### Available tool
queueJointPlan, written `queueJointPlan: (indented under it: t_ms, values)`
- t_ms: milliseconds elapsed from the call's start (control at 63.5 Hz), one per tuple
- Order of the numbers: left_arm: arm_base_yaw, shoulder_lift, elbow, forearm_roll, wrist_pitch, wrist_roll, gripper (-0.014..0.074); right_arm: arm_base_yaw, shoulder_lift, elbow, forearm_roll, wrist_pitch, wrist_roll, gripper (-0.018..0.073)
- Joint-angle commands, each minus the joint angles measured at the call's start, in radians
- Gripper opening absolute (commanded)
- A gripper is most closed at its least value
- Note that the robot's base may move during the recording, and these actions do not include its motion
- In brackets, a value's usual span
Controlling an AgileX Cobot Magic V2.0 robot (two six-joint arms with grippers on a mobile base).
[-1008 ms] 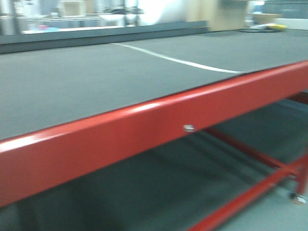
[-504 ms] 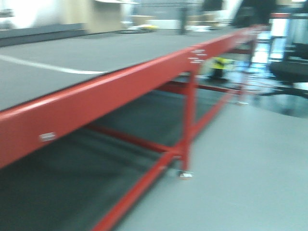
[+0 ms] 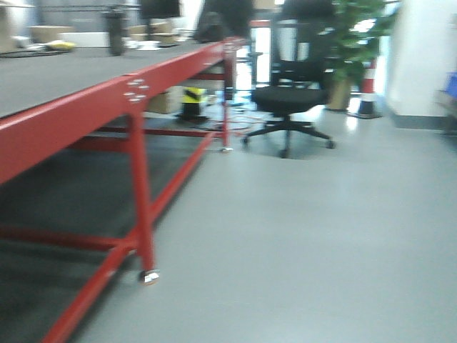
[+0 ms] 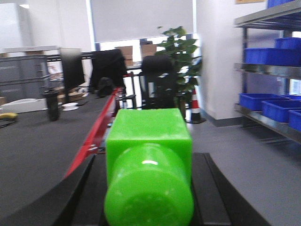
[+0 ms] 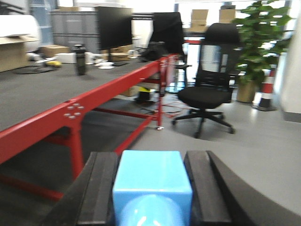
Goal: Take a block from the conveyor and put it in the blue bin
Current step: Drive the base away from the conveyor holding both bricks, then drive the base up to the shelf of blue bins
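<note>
One office chair (image 3: 287,100) has come fully into view beyond the conveyor (image 3: 43,77).

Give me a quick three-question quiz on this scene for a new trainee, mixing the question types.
1. True or false: the left pincer holds a red block.
2. The block in the right pincer is: A) green B) light blue C) yellow
3. Fill in: in the left wrist view, the blue bins sit on metal ____.
Key: 1 false, it grips a green block. 2 B. 3 shelves.
</note>
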Motion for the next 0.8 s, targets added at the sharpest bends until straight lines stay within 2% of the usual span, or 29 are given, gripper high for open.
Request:
queueJointPlan:
  t_ms: [0, 787]
  values:
    - [0.002, -0.005, -0.001, -0.011, -0.021, 0.002, -0.0111, 0.004, -0.005, 0.002, -0.005, -0.021, -0.001, -0.0162]
    - [0.002, -0.005, -0.001, -0.011, -0.023, 0.002, -0.0111, 0.004, -0.005, 0.002, -0.005, -0.023, -0.001, -0.0162]
